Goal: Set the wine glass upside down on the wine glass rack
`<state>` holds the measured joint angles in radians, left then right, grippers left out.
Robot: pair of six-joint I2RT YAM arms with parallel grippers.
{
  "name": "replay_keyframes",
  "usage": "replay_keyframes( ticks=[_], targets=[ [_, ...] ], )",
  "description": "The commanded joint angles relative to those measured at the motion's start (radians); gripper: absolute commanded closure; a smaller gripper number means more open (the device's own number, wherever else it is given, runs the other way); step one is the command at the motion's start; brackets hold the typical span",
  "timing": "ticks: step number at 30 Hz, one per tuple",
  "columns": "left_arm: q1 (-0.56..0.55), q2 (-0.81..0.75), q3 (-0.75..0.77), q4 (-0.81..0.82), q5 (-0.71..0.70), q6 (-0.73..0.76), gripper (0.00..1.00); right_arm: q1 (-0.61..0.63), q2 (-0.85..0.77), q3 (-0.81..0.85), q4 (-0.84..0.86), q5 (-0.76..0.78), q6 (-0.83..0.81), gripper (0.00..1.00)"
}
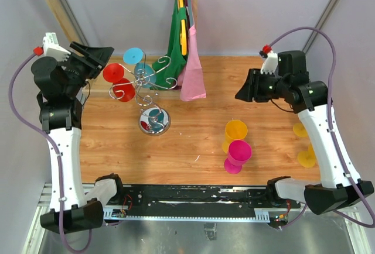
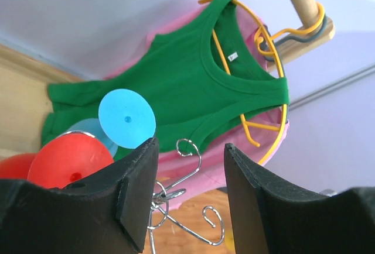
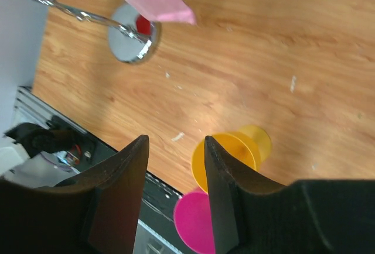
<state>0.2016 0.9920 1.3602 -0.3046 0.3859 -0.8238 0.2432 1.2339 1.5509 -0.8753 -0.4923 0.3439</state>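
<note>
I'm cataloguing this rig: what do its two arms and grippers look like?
Left arm and right arm: white shells, black joints, a lilac cable, a red cap near the wrist. Left gripper and right gripper: black, thick wedge-shaped fingers.

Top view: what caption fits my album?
Open left gripper and right gripper hover while red glasses and blue glasses hang on the rack; yellow glass and pink glass wait on the table.
</note>
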Motion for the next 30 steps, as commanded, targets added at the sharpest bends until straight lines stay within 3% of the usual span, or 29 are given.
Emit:
replay_keyframes(
  ticks=[1, 15, 30],
  targets=[
    [0.005, 0.057, 0.038, 0.072, 0.137, -0.036, 0.47, 0.043, -0.021, -0.020, -0.210, 0.190, -0.104, 0.56],
    [0.004, 0.090, 0.063, 0.096, 0.136, -0.048, 0.46, 0.183, -0.047, -0.250, -0.312, 0.409, -0.107, 0.57],
    [0.004, 0.068, 0.044, 0.090, 0.133, -0.044, 0.45, 0.187, 0.028, -0.300, -0.203, 0.400, -0.100, 0.54]
  ],
)
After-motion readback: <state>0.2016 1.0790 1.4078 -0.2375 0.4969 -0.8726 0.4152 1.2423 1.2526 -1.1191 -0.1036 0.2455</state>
